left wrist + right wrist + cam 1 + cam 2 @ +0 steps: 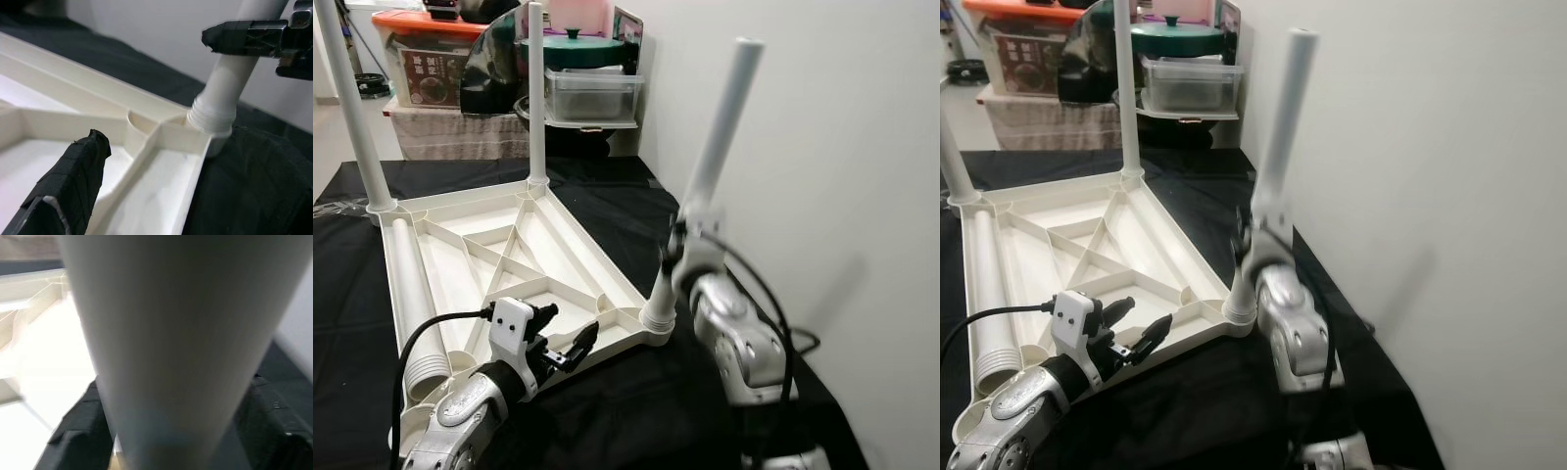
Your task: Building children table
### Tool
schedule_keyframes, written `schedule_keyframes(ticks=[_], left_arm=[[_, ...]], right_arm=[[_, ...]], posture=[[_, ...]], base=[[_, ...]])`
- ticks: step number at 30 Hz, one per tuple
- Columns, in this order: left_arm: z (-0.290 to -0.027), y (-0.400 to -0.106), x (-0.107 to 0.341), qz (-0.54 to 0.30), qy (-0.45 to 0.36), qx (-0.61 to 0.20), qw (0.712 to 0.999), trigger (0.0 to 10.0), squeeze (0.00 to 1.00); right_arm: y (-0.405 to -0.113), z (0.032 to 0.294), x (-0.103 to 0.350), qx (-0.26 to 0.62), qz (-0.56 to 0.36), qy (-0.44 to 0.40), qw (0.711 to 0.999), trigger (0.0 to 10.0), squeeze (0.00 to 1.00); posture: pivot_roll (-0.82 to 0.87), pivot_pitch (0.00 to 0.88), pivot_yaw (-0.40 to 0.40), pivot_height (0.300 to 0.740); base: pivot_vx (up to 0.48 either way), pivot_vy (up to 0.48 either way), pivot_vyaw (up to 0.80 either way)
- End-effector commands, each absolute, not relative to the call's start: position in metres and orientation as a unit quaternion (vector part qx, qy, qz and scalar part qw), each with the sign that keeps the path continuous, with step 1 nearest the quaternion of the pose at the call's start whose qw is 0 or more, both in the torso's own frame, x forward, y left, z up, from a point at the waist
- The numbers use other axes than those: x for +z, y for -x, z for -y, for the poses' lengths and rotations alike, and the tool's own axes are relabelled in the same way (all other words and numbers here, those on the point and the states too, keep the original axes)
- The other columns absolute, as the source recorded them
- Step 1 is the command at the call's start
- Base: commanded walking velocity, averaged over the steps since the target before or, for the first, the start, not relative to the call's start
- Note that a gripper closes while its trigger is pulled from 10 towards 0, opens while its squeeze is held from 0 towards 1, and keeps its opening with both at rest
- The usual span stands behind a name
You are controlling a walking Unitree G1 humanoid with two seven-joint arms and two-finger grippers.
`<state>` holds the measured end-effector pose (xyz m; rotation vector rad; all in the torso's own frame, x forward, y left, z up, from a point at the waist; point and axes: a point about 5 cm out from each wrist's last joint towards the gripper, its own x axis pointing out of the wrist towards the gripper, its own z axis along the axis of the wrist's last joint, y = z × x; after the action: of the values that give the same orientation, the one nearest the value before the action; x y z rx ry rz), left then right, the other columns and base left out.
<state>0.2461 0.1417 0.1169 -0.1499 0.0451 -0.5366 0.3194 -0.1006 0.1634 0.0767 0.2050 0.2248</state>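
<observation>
Gripping leg (720, 132), right gripper (677, 245)

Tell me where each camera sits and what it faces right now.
Left eye view: head, looking down at the upturned white plastic tabletop on black cloth; both silver arms show.
Right eye view: same head, same scene; shares the tilted white leg.
Left wrist view: along the open left tool, facing that leg's threaded corner socket.
Right wrist view: along the right tool, closed around that same leg.
</observation>
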Motion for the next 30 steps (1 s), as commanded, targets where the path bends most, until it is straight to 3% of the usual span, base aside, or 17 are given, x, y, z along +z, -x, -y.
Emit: schedule_keyframes(ticks=[1, 3, 4, 7, 8, 10, 12, 13, 14, 15, 18, 19, 20, 23, 24, 27, 30], left_arm=[[-0.140, -0.246, 0.114, -0.029, 0.072, -0.268, 0.960, 10.0, 0.00], [-0.140, -0.246, 0.114, -0.029, 0.073, -0.268, 0.960, 10.0, 0.00], [-0.140, -0.246, 0.114, -0.028, 0.074, -0.268, 0.960, 10.0, 0.00], [-0.139, -0.246, 0.114, -0.028, 0.074, -0.268, 0.960, 10.0, 0.00], [-0.138, -0.246, 0.113, -0.028, 0.076, -0.268, 0.960, 10.0, 0.00], [-0.137, -0.245, 0.113, -0.028, 0.077, -0.268, 0.960, 10.0, 0.00], [-0.137, -0.245, 0.113, -0.028, 0.077, -0.268, 0.960, 10.0, 0.00], [-0.137, -0.245, 0.113, -0.028, 0.077, -0.267, 0.960, 10.0, 0.00], [-0.137, -0.245, 0.113, -0.028, 0.077, -0.267, 0.960, 10.0, 0.00], [-0.138, -0.245, 0.113, -0.027, 0.077, -0.265, 0.961, 10.0, 0.00], [-0.139, -0.244, 0.113, -0.028, 0.076, -0.264, 0.961, 10.0, 0.00], [-0.140, -0.244, 0.113, -0.029, 0.076, -0.263, 0.961, 10.0, 0.00], [-0.140, -0.244, 0.113, -0.029, 0.076, -0.263, 0.961, 10.0, 0.00], [-0.139, -0.244, 0.113, -0.029, 0.076, -0.265, 0.961, 10.0, 0.00], [-0.139, -0.244, 0.113, -0.029, 0.076, -0.265, 0.961, 10.0, 0.00], [-0.138, -0.246, 0.114, -0.026, 0.075, -0.266, 0.961, 10.0, 0.00], [-0.138, -0.246, 0.115, -0.026, 0.076, -0.266, 0.961, 10.0, 0.00]], right_arm=[[-0.320, 0.098, 0.184, 0.144, -0.067, -0.052, 0.986, 10.0, 1.00], [-0.320, 0.094, 0.190, 0.180, -0.056, -0.061, 0.980, 10.0, 1.00], [-0.322, 0.090, 0.203, 0.246, -0.023, -0.084, 0.965, 10.0, 0.00], [-0.316, 0.089, 0.224, 0.345, 0.040, -0.109, 0.931, 10.0, 0.00], [-0.302, 0.091, 0.243, 0.446, 0.085, -0.140, 0.880, 10.0, 0.00], [-0.288, 0.092, 0.255, 0.520, 0.121, -0.139, 0.834, 10.0, 0.00], [-0.288, 0.092, 0.255, 0.520, 0.121, -0.139, 0.834, 10.0, 0.00], [-0.276, 0.091, 0.256, 0.567, 0.131, -0.128, 0.803, 7.8, 0.00], [-0.276, 0.091, 0.256, 0.567, 0.131, -0.128, 0.803, 7.8, 0.00], [-0.264, 0.087, 0.251, 0.612, 0.125, -0.128, 0.771, 0.0, 0.00], [-0.257, 0.084, 0.245, 0.629, 0.114, -0.130, 0.758, 0.0, 0.00], [-0.268, 0.077, 0.229, 0.580, 0.069, -0.112, 0.804, 0.0, 0.00], [-0.268, 0.077, 0.229, 0.580, 0.069, -0.112, 0.804, 0.0, 0.00], [-0.326, 0.089, 0.182, 0.264, -0.095, -0.046, 0.959, 0.0, 0.00], [-0.326, 0.089, 0.182, 0.264, -0.095, -0.046, 0.959, 0.0, 0.00], [-0.336, 0.128, 0.152, -0.009, -0.159, -0.016, 0.987, 0.0, 0.00], [-0.332, 0.126, 0.153, -0.006, -0.154, -0.032, 0.988, 0.0, 0.00]], posture=[[0.01, 0.000, -0.099, 0.740], [0.01, 0.000, -0.099, 0.740], [0.01, 0.000, -0.101, 0.740], [0.02, 0.000, -0.104, 0.740], [0.01, 0.000, -0.107, 0.740], [0.02, 0.000, -0.110, 0.740], [0.02, 0.000, -0.110, 0.740], [0.02, 0.000, -0.117, 0.740], [0.02, 0.000, -0.117, 0.740], [0.03, 0.000, -0.120, 0.740], [0.03, 0.000, -0.119, 0.740], [0.03, 0.000, -0.117, 0.740], [0.03, 0.000, -0.117, 0.740], [0.02, 0.000, -0.113, 0.740], [0.02, 0.000, -0.113, 0.740], [0.03, 0.000, -0.118, 0.740], [0.03, 0.000, -0.118, 0.740]], base=[[0.000, 0.000, 0.00], [0.000, 0.000, 0.00], [0.000, 0.000, 0.00], [0.000, 0.000, 0.00], [0.000, 0.000, 0.00], [0.000, 0.000, 0.00], [0.000, 0.000, 0.00], [0.000, 0.000, 0.00], [0.000, 0.000, 0.00], [0.000, 0.000, 0.00], [0.000, 0.000, 0.00], [0.000, 0.000, 0.00], [0.000, 0.000, 0.00], [0.000, 0.000, 0.00], [0.000, 0.000, 0.00], [0.000, 0.000, 0.00], [0.000, 0.000, 0.00]])
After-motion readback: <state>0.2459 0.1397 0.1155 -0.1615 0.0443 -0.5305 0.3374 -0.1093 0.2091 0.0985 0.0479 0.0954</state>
